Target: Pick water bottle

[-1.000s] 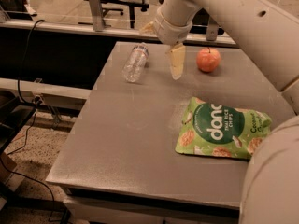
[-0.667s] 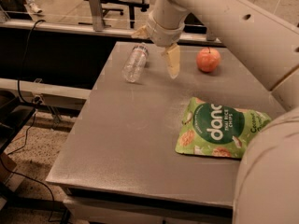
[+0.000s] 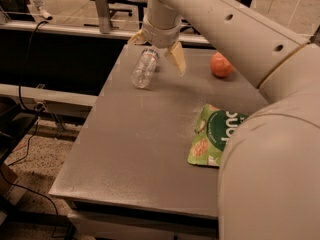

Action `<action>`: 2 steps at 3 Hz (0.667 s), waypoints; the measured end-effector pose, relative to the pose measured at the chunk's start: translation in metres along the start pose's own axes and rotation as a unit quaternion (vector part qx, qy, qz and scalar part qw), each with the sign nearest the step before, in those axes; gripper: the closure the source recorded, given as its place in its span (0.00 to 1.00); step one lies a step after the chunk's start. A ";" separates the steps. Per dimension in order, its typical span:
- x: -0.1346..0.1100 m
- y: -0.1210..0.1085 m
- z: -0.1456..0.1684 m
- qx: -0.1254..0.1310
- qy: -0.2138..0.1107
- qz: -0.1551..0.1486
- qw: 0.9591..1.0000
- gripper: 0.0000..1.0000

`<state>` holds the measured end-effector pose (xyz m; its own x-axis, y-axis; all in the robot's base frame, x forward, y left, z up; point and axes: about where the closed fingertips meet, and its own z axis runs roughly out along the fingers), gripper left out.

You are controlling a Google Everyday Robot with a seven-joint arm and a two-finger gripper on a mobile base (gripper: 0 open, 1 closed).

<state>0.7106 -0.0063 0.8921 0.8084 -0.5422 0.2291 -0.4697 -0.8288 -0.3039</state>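
The water bottle (image 3: 143,69) is clear plastic and lies on its side at the far left of the grey table (image 3: 140,149), cap end pointing away. My gripper (image 3: 156,51) hangs over the bottle's far end, open, with one fingertip (image 3: 176,60) to the right of the bottle and the other at its far left side. The fingers are not closed on the bottle.
A red apple (image 3: 221,65) sits at the far right of the table. A green snack bag (image 3: 214,137) lies flat at the right, partly hidden by my arm (image 3: 260,149). The table's left edge is close to the bottle. Office chairs and a rail stand behind.
My gripper has moved left from between the bottle and the apple and now sits over the bottle's far end. The bottle, apple and bag have not moved.
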 end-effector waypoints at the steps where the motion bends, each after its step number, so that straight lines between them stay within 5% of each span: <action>1: -0.003 -0.007 0.008 -0.028 -0.007 -0.061 0.998 0.00; 2: -0.011 -0.009 0.015 -0.046 -0.016 -0.091 0.995 0.00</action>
<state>0.7115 0.0094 0.8782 0.8936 -0.3782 0.2418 -0.3434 -0.9229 -0.1742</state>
